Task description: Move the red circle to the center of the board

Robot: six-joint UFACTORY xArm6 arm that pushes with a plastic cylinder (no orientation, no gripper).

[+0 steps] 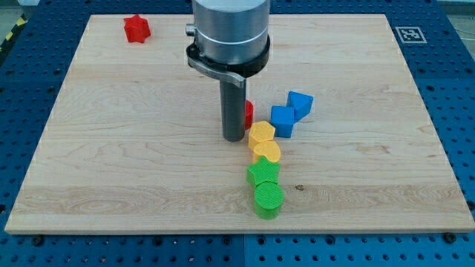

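A wooden tabletop [148,148] seen from above and in front, resting on a blue perforated base [460,111]. The arm's grey cylindrical housing [228,33] enters from the view's top and ends in a dark rod; my tip [234,139] rests on the tabletop a little left of the middle. The arm carries no jaws, so nothing is gripped.

The red circle [249,113] is mostly hidden behind the rod: only a narrow red sliver shows at the rod's right edge, just beside or touching it, which of the two cannot be told. Its round shape cannot be confirmed from this sliver.

To the right of the sliver lie a blue cube [282,121] and, touching it on its far right side, a second blue block [300,104] of angular shape. Just right of my tip a column runs toward the near edge: a yellow hexagonal block [261,133], a yellow heart-like block [266,152], a green star-like block [263,173] and a green round block [269,199], each touching the next. A red star-shaped block [136,28] sits alone at the far left corner. A printed marker [410,34] occupies the far right corner.
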